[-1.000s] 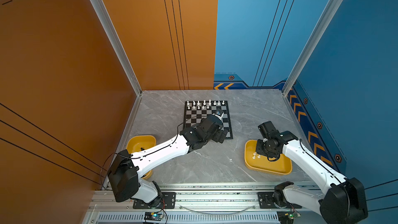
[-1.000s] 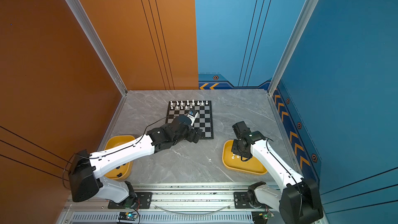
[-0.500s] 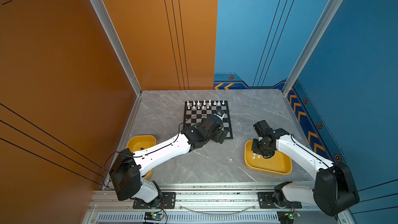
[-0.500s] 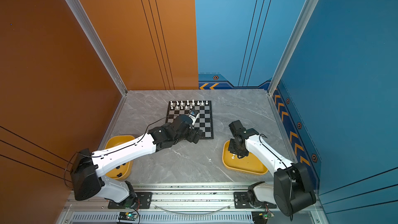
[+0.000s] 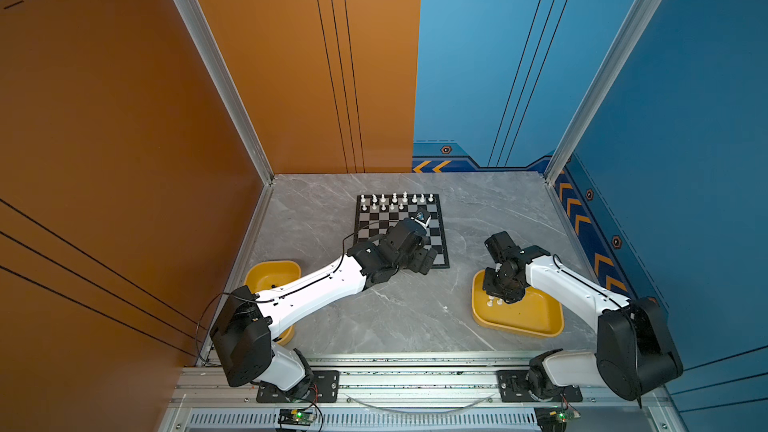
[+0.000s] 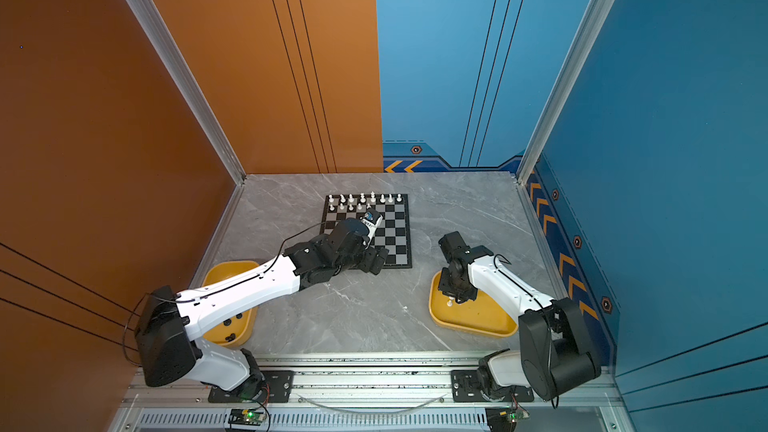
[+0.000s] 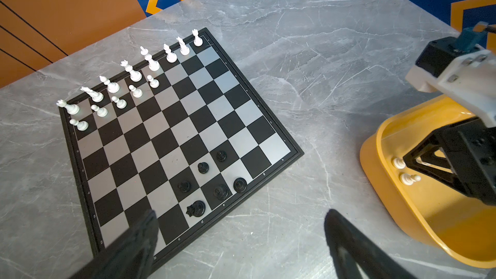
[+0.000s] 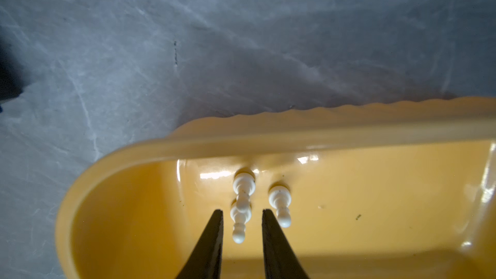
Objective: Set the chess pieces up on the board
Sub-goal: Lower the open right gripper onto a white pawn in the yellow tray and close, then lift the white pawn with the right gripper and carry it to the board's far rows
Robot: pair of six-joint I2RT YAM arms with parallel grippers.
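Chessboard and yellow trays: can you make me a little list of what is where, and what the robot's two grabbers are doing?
Board: thirteen white pieces along one edge, six black pieces near the opposite edge
Right tray: three white pawns standing upright
Left tray: a few spare black pieces
Right gripper: open, fingertips either side of one pawn
Left gripper: wide open, nothing in it, at the board's edge

Left arm (image 5: 316, 284) and right arm (image 5: 569, 288): white shells, black joints, bulky black shoulders (thin black cables (image 5: 345, 245) loop outside); the right hand (image 8: 242, 212) has tapered black fingers (image 8: 209, 242).
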